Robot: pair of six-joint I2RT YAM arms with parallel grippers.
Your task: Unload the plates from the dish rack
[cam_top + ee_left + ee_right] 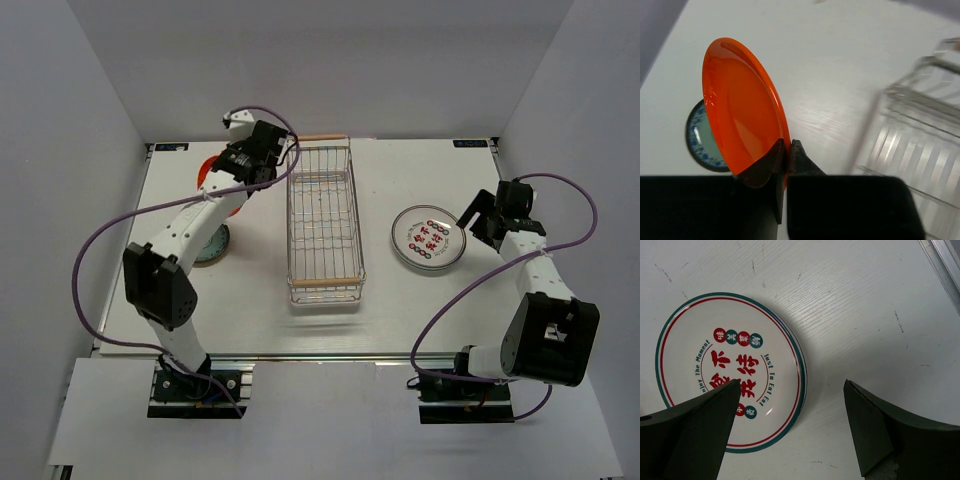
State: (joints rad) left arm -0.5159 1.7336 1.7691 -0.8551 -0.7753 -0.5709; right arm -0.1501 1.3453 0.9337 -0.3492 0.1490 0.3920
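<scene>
At the far left of the table (pixel 440 310) the left gripper (pixel 786 146) holds the orange plate (pixel 740 112) above the surface, its fingers pressed onto the plate's lower rim, one on each face. The plate stands nearly on edge, its hollow side toward the wrist camera. Below and behind it a grey-blue plate (pixel 699 137) lies flat on the table, partly hidden by the orange one and, from above, by the left arm. Just to the right of that arm the rack (pixel 353 215) sits in the middle of the table, its long side running away from the arm bases, with a wooden handle bar at the far end (pixel 322 138) and another at the near end (pixel 325 283). Right of the rack, well apart from it, the teal-rimmed plate (pixel 730 372) lies flat, face up, with red and dark lettering. A second rim seems to show under its right edge, but whether another plate lies beneath cannot be told. The right gripper (pixel 791 385) hangs just beside that plate's right edge, fingers (pixel 695 430) spread wide and gripping nothing.
</scene>
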